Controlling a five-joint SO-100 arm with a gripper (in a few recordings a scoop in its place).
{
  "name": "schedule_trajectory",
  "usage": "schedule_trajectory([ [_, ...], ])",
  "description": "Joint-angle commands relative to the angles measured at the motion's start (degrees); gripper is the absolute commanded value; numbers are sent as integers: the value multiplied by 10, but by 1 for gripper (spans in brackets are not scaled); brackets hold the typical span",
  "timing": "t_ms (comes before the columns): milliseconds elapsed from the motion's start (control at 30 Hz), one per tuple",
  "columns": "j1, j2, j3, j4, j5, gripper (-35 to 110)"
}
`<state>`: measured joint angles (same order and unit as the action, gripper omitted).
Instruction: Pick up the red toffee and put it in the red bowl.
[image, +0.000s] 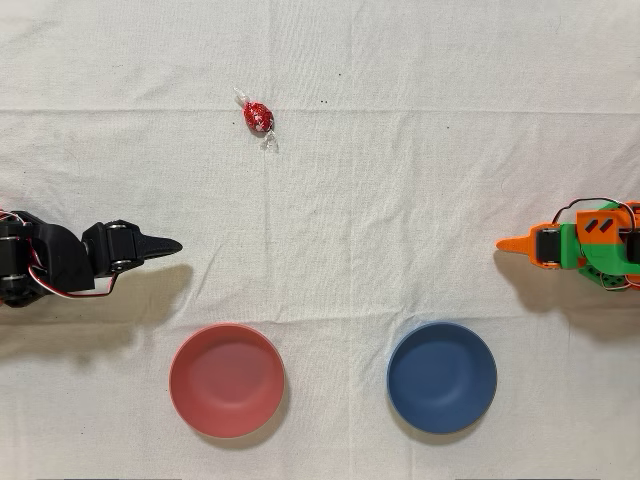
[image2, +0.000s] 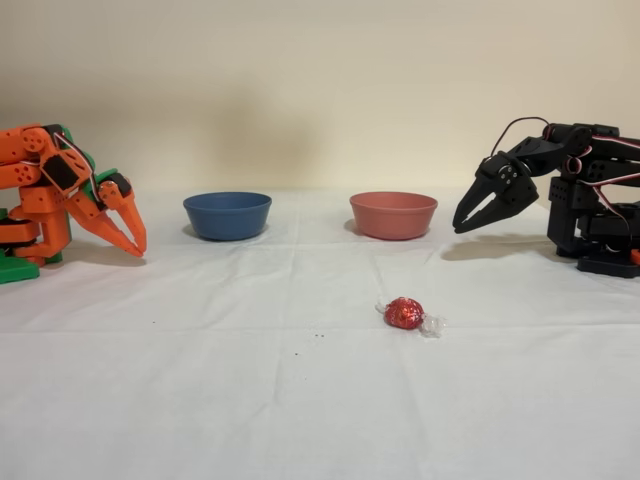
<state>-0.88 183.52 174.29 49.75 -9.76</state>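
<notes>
Red toffee (image2: 404, 313): lies alone on the white cloth (image2: 250, 400) at the front of the fixed view, well apart from everything.
Red bowl (image2: 393, 215): further back, empty, upright, beside the blue bowl (image2: 227, 215).
Gripper (image2: 468, 221): black, at the right, off the cloth, fingers shut, holding nothing.
Orange arm (image2: 60, 190): idle, far left.

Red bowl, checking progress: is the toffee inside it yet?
No, the red toffee lies on the cloth, apart from the red bowl.
</notes>
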Motion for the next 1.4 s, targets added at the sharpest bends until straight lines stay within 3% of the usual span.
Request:
schedule_trajectory([
  [0,-5,9,12,12,-9,1],
  [600,9,9,-17,11,-47,0],
  [733,9,9,-65,35,-98,0],
  [933,12,-64,-194,65,-142,0],
  [1367,9,-403,-586,183,-112,0],
])
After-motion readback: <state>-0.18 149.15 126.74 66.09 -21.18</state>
